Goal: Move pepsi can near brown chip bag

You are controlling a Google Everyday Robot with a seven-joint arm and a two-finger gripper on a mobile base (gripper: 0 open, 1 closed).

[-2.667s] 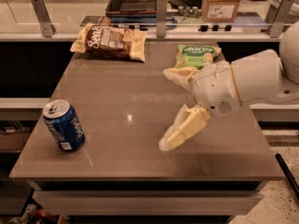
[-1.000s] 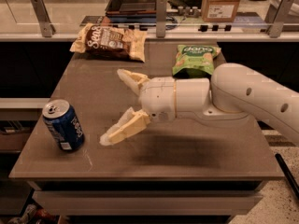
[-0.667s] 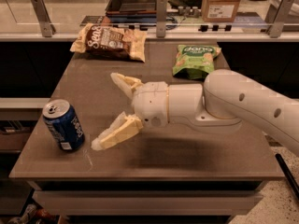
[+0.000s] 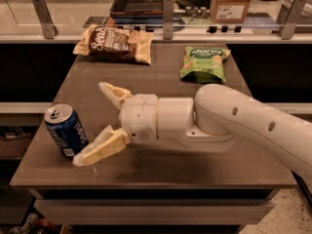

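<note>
Camera view: the white arm (image 4: 234, 118) stretches from the right edge leftward, low over the tabletop (image 4: 161, 74). Its claw (image 4: 90, 124) gapes wide, empty, just right of the can (image 4: 65, 130) at lower left. The brown chip bag (image 4: 114, 43) lies at upper left.

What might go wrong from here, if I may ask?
The gripper is open beside the pepsi can, lower finger near its base: a nudge might tip it or push it off the table's nearby left edge. The brown chip bag lies at the far side, so a loose grasp could slip.
</note>
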